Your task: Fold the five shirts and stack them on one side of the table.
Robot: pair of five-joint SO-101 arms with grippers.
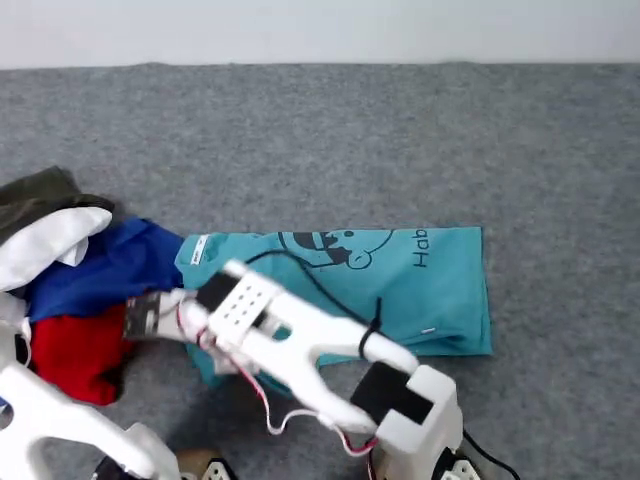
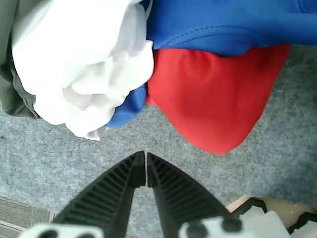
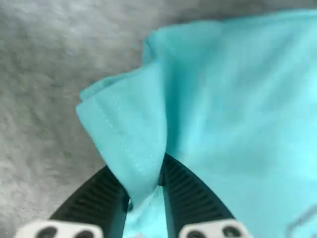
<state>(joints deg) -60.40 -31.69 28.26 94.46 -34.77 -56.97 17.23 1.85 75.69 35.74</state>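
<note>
A grey felt table (image 1: 520,150) is seen, closed by a white wall (image 1: 320,30) at its far edge. At the near left corner the left gripper (image 2: 146,168) is held over bare felt, its jaws pressed together on nothing. The right gripper (image 3: 143,191) is clamped on a folded hem of the teal shirt (image 1: 400,290), which is spread in the table's middle. At the left edge are heaped a red shirt (image 1: 75,350), a blue shirt (image 1: 100,265), a white shirt (image 1: 45,240) and, farthest, an olive shirt (image 1: 35,190).
</note>
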